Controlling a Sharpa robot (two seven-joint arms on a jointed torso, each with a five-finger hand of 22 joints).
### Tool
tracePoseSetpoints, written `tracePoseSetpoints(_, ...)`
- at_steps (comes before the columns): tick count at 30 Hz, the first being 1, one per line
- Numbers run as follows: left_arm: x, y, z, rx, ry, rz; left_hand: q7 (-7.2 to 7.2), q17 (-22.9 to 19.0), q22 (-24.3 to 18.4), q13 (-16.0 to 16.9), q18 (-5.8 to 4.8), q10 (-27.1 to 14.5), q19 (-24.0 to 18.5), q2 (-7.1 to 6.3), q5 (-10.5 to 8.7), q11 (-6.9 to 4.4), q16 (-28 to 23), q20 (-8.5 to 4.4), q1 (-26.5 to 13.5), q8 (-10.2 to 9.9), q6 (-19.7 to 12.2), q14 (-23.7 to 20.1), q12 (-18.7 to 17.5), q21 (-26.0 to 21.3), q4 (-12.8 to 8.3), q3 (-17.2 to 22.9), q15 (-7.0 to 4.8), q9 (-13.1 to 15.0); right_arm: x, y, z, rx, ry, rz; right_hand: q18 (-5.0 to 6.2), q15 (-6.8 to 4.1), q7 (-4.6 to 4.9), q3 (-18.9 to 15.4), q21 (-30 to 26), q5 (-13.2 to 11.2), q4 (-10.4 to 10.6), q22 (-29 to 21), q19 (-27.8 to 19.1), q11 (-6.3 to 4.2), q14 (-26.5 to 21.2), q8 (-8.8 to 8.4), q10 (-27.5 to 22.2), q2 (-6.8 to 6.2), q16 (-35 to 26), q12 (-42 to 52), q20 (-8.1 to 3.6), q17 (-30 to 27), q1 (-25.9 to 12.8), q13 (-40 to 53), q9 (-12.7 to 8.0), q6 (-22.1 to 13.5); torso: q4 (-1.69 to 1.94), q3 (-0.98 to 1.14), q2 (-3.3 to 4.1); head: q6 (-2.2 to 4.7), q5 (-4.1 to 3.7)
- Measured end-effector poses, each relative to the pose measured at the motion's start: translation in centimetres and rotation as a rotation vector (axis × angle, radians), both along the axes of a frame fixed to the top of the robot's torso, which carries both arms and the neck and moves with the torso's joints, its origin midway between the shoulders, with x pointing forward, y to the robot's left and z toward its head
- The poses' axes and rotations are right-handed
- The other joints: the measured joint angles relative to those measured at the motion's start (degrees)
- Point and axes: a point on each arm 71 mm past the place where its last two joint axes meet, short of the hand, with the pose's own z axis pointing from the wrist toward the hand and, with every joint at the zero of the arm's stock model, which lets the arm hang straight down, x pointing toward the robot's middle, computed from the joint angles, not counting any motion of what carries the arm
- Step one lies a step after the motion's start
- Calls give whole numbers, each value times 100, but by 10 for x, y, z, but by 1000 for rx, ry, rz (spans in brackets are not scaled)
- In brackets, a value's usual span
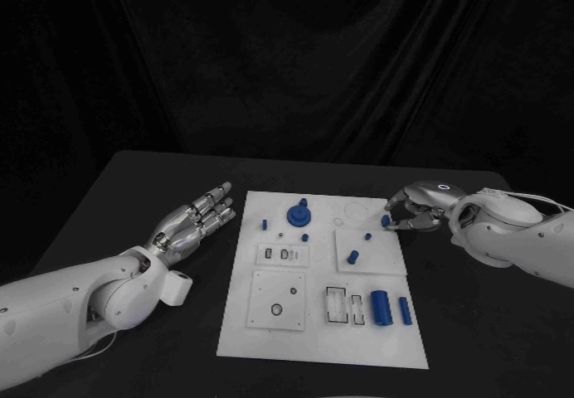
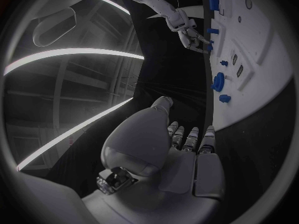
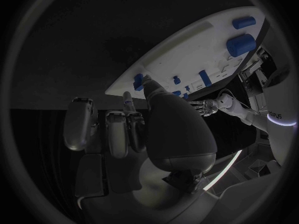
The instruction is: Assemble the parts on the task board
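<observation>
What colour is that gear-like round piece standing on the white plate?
Blue. The gear-like piece on the task board shows best in the head view.
</observation>
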Motion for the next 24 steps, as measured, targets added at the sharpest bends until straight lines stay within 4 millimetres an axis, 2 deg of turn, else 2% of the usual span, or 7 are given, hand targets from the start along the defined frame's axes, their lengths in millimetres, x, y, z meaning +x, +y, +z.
tracePoseSetpoints(5, 0, 0, 0, 0, 1, 0, 0, 1, 0, 0, 0, 0, 0, 0, 0, 0, 0, 0, 0, 0, 0, 0, 0, 0, 0, 0, 0, 0, 1, 1, -2, -2, 3, 0, 0, 0, 8, 0, -1, 44, 0, 0, 0, 0, 0, 36, 0, -4, 0, 0, 0, 0, 49, 0, 26, 57, -4, -1, 0, -14, 8)
tracePoseSetpoints(13, 0, 0, -1, 0, 3, 0, 0, 2, 0, 1, 1, 0, 0, 0, 0, 0, 0, 0, 0, 0, 0, 0, 0, 0, -2, 2, 0, -1, 1, 2, -4, -2, 6, 3, 0, 0, 0, 0, -23, 309, 0, 5, 0, 0, 0, 122, 0, 18, 0, 0, 0, 0, 134, -1, 106, 205, -3, -1, 1, -41, 5)
tracePoseSetpoints(24, 0, 0, -1, 1, 4, -1, 0, 4, 0, 3, 0, 0, 0, 0, 0, 0, 0, 0, 0, 0, 0, 0, 0, 0, -16, 16, 0, -1, 2, 5, -6, -1, 7, 7, 0, 0, -1, 0, -23, 332, 0, 4, 0, 0, 0, 143, 0, 16, 0, 0, 0, 0, 133, -1, 118, 246, -3, -1, 1, -60, 5)
